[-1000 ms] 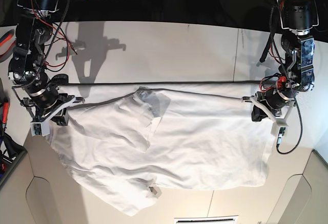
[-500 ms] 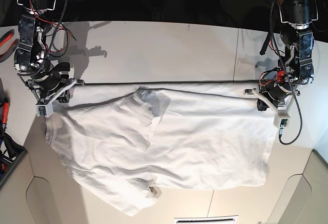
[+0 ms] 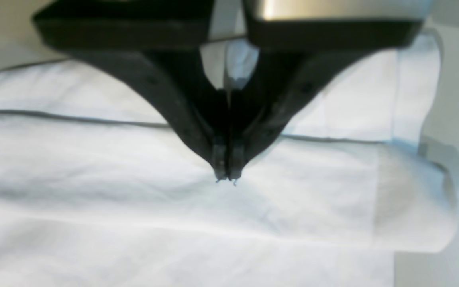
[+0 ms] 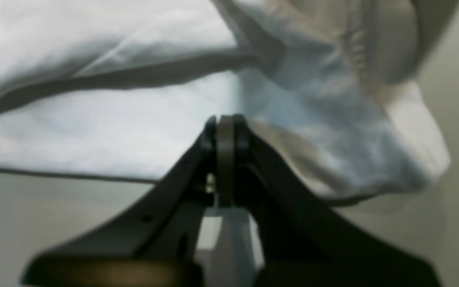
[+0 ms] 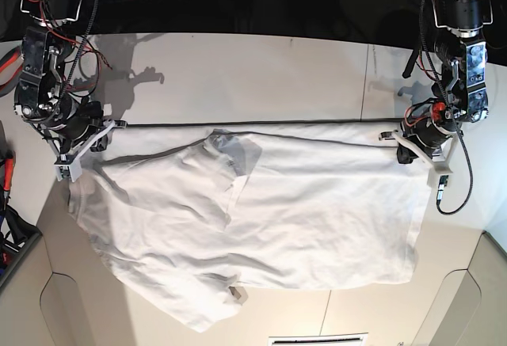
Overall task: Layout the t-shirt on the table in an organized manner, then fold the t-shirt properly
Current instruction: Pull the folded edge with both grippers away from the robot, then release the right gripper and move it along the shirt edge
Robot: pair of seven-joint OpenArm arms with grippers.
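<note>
Base view left much unclear: where each arm met the t-shirt (image 5: 261, 219), the cloth edge vanished under the dark wrist hardware, so it could not be told from there whether cloth was gripped. The left wrist view was soft and blurred; the left gripper (image 3: 226, 175) had its fingers (image 3: 235, 161) pressed together, tips low over the white cloth, and whether any fabric was pinched between them could not be made out. The right wrist view was blurred as well; the right gripper (image 4: 225, 131) also had its fingers (image 4: 237, 137) closed flat against each other, with a bunched fold of cloth just beyond them, and a grip on it was not discernible.

The t-shirt lay spread across the middle of the worktop (image 5: 253, 77), its far edge along the thin dark seam (image 5: 166, 127), one part folded back over the body near the centre. Its near edge hung crumpled close to the worktop's near edge, lowest at the base view's left. Bare worktop stretched beyond the seam to the dark far edge. The base view's frame cut off both arms at the top.
</note>
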